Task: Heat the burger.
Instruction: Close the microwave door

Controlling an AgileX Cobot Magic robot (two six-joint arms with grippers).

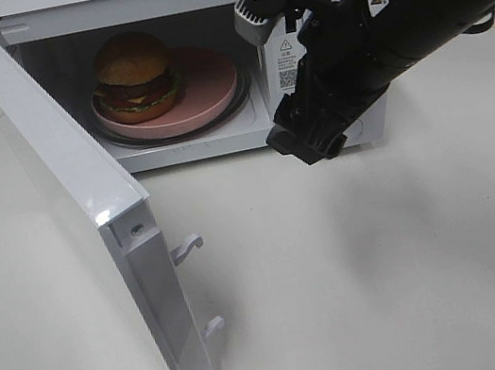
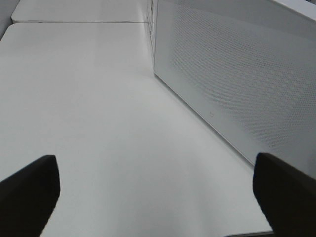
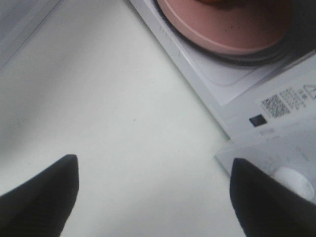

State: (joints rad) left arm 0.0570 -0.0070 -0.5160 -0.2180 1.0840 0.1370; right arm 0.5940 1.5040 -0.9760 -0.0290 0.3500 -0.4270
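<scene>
Microwave door (image 1: 63, 170) sits closest to cam, swung fully open to the left, w/ two white latch hooks (image 1: 188, 247) sticking out of its free edge. Microwave (image 1: 184, 148) itself is white and stands at the back of the white desk (image 1: 387, 266).

Burger (image 1: 134, 74) is inside the cavity, left of centre. It's tall and round, w/ a glossy golden-brown bun on top, then dark patty, a bit of yellow cheese, red and green at the rim, and a bottom bun. It stands upright on the left part of a pink plate (image 1: 205, 82), and the plate rests on the glass turntable (image 1: 247, 99).

Right fingers (image 3: 39, 197): black, spread wide, nothing btwn them and nothing gripped. They hang over bare desk just in front of the microwave's right front corner, by the control panel (image 3: 276, 158) w/ its QR label (image 3: 276, 103). No contact visible. The plate's edge shows in the right wrist view; the burger is almost cut off there.

Left fingers (image 2: 27, 197): also spread about as wide as they go and empty, over bare desk, w/ the door's dotted mesh face off to one side. Not touching it.
</scene>
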